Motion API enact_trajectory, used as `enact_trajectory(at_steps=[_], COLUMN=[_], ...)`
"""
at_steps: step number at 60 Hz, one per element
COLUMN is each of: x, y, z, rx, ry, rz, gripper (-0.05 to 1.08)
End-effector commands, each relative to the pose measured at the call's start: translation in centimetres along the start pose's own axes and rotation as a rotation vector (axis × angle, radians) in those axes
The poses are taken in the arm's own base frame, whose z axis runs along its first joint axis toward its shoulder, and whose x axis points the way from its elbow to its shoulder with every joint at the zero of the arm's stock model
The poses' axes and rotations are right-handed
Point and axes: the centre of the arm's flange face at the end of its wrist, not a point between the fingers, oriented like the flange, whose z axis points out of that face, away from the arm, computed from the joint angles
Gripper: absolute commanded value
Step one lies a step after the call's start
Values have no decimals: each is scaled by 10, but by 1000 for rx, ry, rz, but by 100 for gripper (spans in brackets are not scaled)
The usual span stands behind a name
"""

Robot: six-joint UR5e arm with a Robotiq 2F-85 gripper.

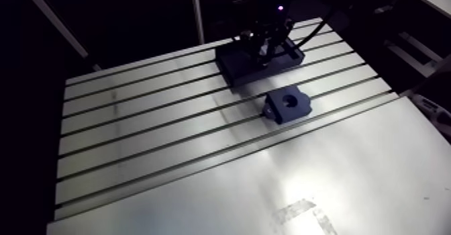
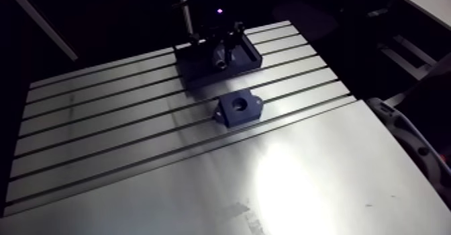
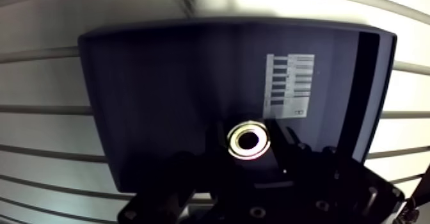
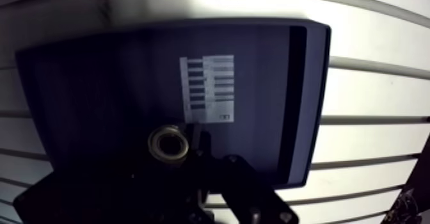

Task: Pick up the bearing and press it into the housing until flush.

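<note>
The gripper (image 2: 221, 56) is down over the dark tray (image 1: 238, 73) at the far end of the slotted table (image 1: 168, 184). It hangs from the wrist with its tip low, right at the tray's floor. The tray sits square across the slots and shows a raised rim around it.

In the wrist view, there's the bearing (image 3: 248, 140): a small metal ring with a bright rim and a dark centre, seen face-on. It sits over the tray floor right at the gripper's tip, and the gripper's dark bulk crowds in close on both sides of it. Dark metal on a dark tray makes this hard to read. Whether the gripper is actually clamped on the ring or just straddling it, I cannot tell. I also can't say whether the ring rests on the floor or is a touch off it.

Just ahead of the bearing and a little to one side, a white label (image 3: 290, 86) lies flat on the tray floor. It has rows of dark print too small to read.

In the arm view, the housing (image 1: 288, 105) is a dark block standing on the slotted part of the table. It is nearer the camera than the tray and clearly apart from it. The round hole (image 1: 290, 99) in its top face shows dark and open. The bearing and the housing are well apart.
</note>
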Motion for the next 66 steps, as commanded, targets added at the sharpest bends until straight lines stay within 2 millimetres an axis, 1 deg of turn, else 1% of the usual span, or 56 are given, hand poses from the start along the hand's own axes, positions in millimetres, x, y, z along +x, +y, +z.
enact_trajectory(at_steps=[1, 20, 36, 41, 47, 50, 51, 58, 60, 62, 63, 66], x=[1, 1, 2, 4, 2, 1, 0, -3, -3, -6, -6, -9], y=[0, 1, 1, 1, -2, -3, -5, -14, -14, -15, -15, -17], z=[0, -1, -11, -18, -35, -39, -44, -57, -57, -65, -65, -73], rx=[-1, -1, -4, -5, -9, -10, -11, -14, -14, -16, -16, -18], ry=[1, 3, 18, 24, 36, 39, 40, 45, 45, 50, 50, 55], rz=[-1, 1, 0, -1, -3, -3, -6, -18, -18, -19, -19, -21], gripper=[53, 56, 56, 56, 56, 56, 56, 56, 56, 57, 57, 57])
